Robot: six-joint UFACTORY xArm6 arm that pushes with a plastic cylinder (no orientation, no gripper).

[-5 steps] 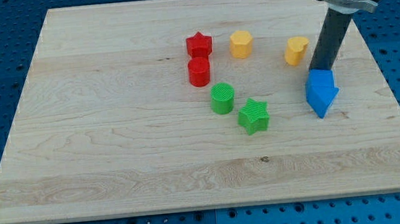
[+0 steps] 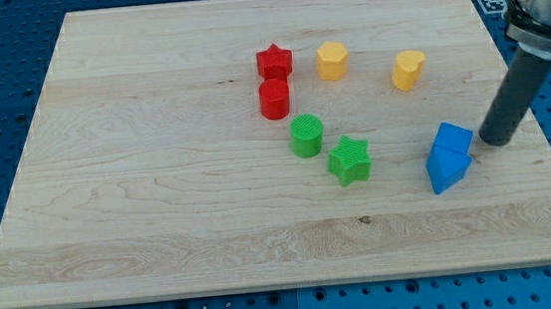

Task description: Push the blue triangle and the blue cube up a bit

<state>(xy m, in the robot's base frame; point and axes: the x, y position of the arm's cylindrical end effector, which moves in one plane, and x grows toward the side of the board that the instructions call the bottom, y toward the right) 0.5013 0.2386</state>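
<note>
Blue perforated bench surrounded the pale wooden tabletop (image 2: 160, 205), which carried eight small blocks. No fingers existed on this rig: the arm ended in a plain dark rod, so nothing was grasped or released. My tip (image 2: 495, 142) stood on the wood near the view's right edge, just beside the blue cube (image 2: 453, 140) on its right, possibly touching it; contact could not be settled. The blue triangle (image 2: 447, 169) lay against the cube's lower side, the pair touching.

Well apart, toward the view's centre, sat the green cylinder (image 2: 306, 135) and green star (image 2: 350, 160); above them the red cylinder (image 2: 274, 100) and red star (image 2: 273, 62); along the top, two yellow blocks (image 2: 331, 60) (image 2: 408, 68), their shapes unclear.

Judged from this layout, the pair had yet to travel upward. To do the step well, my tip would need to circle below the triangle without brushing either blue block, then press upward through the triangle's middle, so that the triangle drove the cube ahead. An off-centre push would likely split the pair or turn the triangle aside. A short stroke should suffice, stopping short of the right-hand yellow block.
</note>
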